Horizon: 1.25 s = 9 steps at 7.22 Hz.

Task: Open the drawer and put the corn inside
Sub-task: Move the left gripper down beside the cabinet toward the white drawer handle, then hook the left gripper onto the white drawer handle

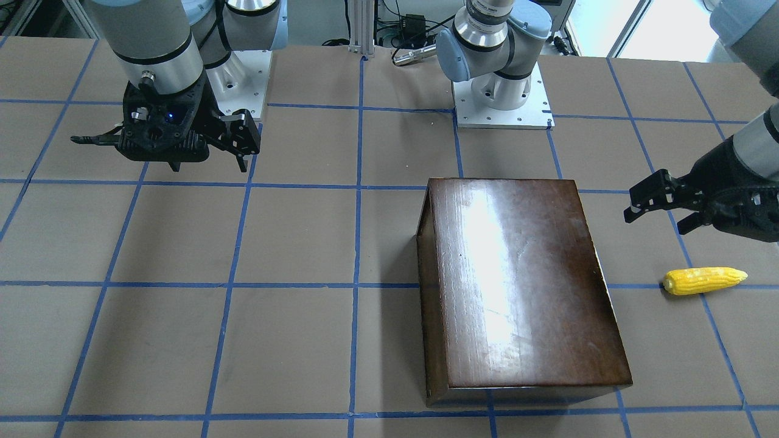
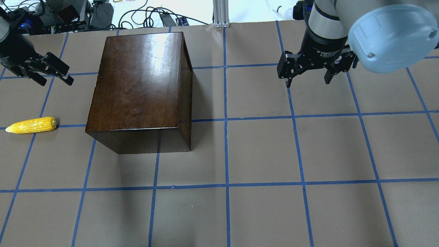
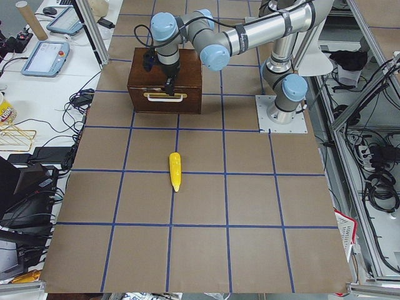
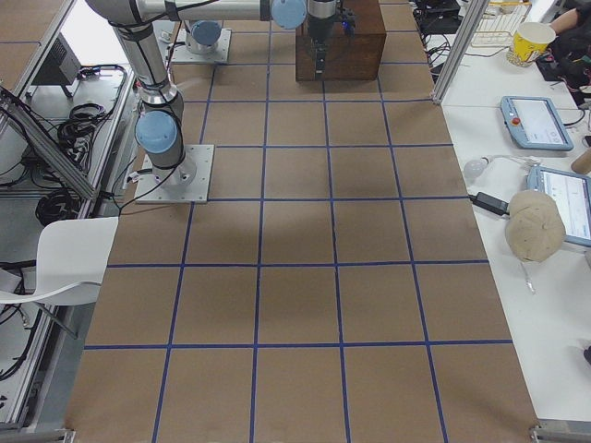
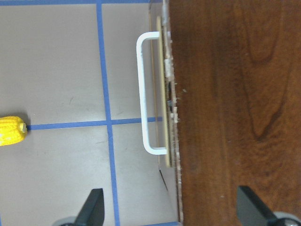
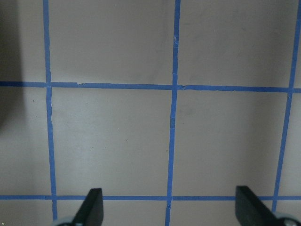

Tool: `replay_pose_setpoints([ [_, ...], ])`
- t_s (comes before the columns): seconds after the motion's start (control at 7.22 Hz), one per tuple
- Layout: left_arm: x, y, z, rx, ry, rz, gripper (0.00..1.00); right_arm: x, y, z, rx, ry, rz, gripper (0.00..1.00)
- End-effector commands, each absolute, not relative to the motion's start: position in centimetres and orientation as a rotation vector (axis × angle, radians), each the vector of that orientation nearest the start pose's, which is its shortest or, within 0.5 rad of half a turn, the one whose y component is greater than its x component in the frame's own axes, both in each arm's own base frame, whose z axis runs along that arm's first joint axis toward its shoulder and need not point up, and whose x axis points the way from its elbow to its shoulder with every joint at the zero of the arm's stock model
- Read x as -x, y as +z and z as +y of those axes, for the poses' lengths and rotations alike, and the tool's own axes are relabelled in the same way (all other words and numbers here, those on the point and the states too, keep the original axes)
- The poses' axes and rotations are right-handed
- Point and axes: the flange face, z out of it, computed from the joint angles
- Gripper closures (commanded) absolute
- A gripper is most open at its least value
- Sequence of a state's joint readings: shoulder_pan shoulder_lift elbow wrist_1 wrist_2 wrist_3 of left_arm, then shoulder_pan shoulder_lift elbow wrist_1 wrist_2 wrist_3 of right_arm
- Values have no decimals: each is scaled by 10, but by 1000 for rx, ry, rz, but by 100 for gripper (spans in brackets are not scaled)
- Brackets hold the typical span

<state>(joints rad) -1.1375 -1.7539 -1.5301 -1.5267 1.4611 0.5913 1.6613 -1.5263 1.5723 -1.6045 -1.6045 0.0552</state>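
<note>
**Bench** (image 2: 260,151): brown surface, gridded with blue tape (image 2: 226,120).

**Box** (image 2: 137,82): glossy dark-brown wood, standing on the robot's left half of the bench.

**Drawer** (image 3: 164,100): in the box face turned to the robot's left. It is shut, its front flush with the box. A pale bail handle (image 5: 146,94) stands out from the front, as the left wrist view shows.

**Corn** (image 2: 31,125): yellow cob lying flat on the bench along a tape line. It is on the drawer side of the box and apart from it, blunt end toward the box, tapered end pointing away. Nothing touches it.

**Left gripper** (image 2: 53,78): held in the air over the drawer-side edge of the box, holding nothing. Its fingers (image 5: 91,209) are spread wide. In the wrist view one finger is over the bench and the other over the box top, with the handle between and below them. It stands off to one side of the corn.

**Right gripper** (image 2: 307,82): fingers (image 6: 91,207) spread wide and holding nothing. It hangs over bare taped bench on the robot's right half, well apart from the box.

**Surroundings:**
- Two arm bases on metal plates (image 1: 502,103) at the robot's edge.
- An aluminium post (image 2: 221,13) and cables (image 2: 151,17) beyond the far edge.
- A table with tablets (image 4: 536,120) past the far edge.
</note>
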Motion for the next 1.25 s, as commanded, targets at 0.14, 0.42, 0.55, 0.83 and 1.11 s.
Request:
replay_pose_setpoints([
  [0.14,-130,360,-587,-432,114,3297,0,-175,468,-495,56,16,3176,0],
  [0.42,-131,337,-589,-405,171,3327,0,-175,468,-495,56,16,3176,0],
  [0.55,-130,331,-589,-334,167,3333,0,-175,468,-495,56,16,3176,0],
  [0.83,-132,321,-593,-304,180,3339,0,-175,468,-495,56,16,3176,0],
  [1.11,-123,316,-599,-186,115,3445,0,-175,468,-495,56,16,3176,0],
])
